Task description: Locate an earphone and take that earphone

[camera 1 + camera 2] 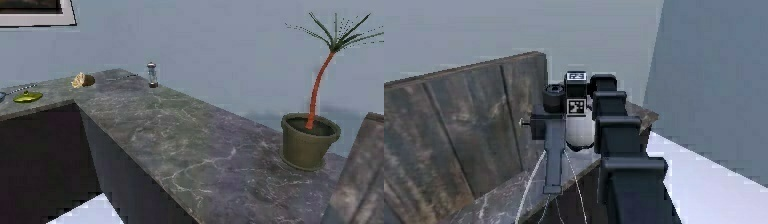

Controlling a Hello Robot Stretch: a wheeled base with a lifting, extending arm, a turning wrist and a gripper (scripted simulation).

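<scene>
In the arm side view my arm (629,160) rises from the bottom edge as a dark bar, with two white marked squares (574,80) at its far end. Left of them the gripper (552,182) points down along a wooden slatted panel (464,130) toward the dark marble counter (494,208). I cannot tell whether the gripper holds anything. In the forward view the same marble counter (190,140) runs from the far left to the near right. On it stand a small glass cylinder with a dark cap (153,75), a tan lump (82,79) and a flat green thing (28,97).
A potted plant (310,135) with a thin red stem stands on the counter at the forward view's right. A wooden piece (362,180) rises at the bottom right corner. A framed picture (40,12) hangs top left. Pale floor (85,212) lies below the counter's dark front.
</scene>
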